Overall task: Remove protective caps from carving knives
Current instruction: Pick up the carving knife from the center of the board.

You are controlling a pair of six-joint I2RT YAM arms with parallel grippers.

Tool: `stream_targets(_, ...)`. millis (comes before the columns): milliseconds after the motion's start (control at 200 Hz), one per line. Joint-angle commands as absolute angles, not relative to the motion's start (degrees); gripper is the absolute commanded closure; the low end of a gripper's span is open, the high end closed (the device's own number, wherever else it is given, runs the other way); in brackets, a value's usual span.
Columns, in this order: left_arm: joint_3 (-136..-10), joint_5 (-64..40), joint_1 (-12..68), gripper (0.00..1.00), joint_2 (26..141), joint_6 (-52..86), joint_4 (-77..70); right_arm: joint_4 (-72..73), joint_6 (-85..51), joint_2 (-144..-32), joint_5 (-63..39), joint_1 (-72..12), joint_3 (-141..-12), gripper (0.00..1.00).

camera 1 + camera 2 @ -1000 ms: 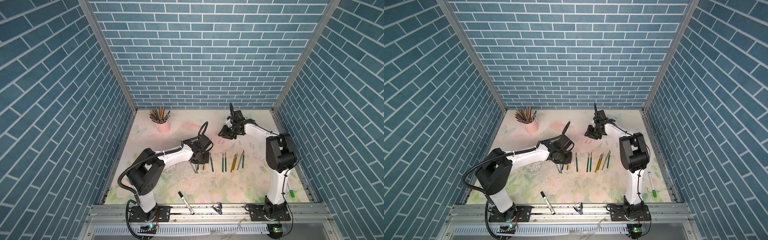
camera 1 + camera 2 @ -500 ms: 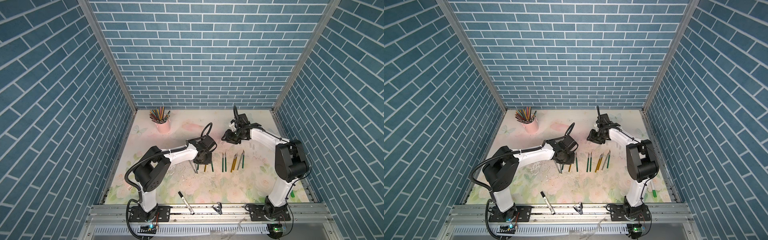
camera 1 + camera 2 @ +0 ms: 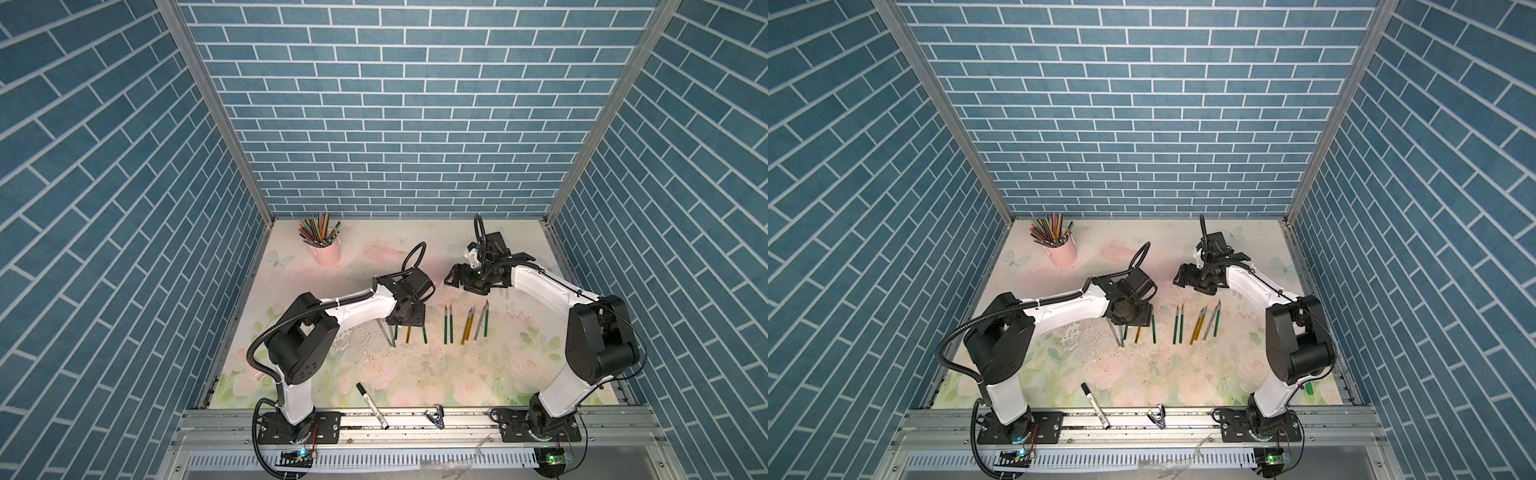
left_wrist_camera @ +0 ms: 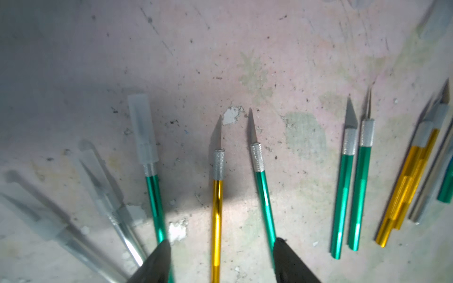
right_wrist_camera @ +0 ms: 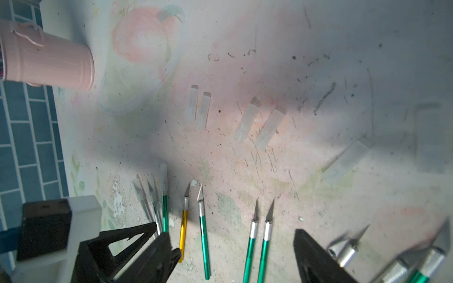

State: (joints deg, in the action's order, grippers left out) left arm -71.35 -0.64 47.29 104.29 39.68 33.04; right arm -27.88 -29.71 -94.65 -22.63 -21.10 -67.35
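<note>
Several carving knives (image 4: 217, 196) lie in a row on the floral mat, most with bare blades. My left gripper (image 4: 221, 242) hovers low over them, open; a gold knife lies untouched between its fingers (image 4: 282, 247). The protective caps still sit on a green knife (image 4: 142, 127) and on two silver ones (image 4: 98, 176) beside it. My right gripper (image 5: 230, 235) is open and empty, farther back over the mat (image 3: 457, 278). Several loose caps (image 5: 246, 120) lie on the mat beyond the knives. In both top views the left gripper (image 3: 409, 320) covers the row's left end (image 3: 1133, 316).
A pink cup of coloured pencils (image 3: 326, 251) stands at the back left. A black-capped marker (image 3: 372, 405) and a metal clip (image 3: 434, 417) lie at the front rail. A small green thing (image 3: 1309, 388) lies at the front right. Blue brick walls enclose three sides.
Both grippers have opened. The left one shifted slightly right over the knife row, leaving the gold knife on the mat. The right arm's elbow swung out to the right.
</note>
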Motion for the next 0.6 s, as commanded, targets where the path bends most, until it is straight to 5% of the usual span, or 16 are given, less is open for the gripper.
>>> stream_targets(0,-72.52,3.84,47.46,0.18,101.40,39.90,36.54,-26.58,-30.29,-90.02,-20.49,-20.66,-64.99,0.05)
stream_targets(175,-72.70,5.21,47.37,0.05,101.10,39.86,37.88,-25.28,-30.32,-86.53,-19.55,-20.27,-62.46,0.02)
stream_targets(595,-76.74,6.21,47.55,0.01,106.03,40.53,42.24,-24.95,-31.64,-81.51,-17.94,-17.82,-57.90,0.02)
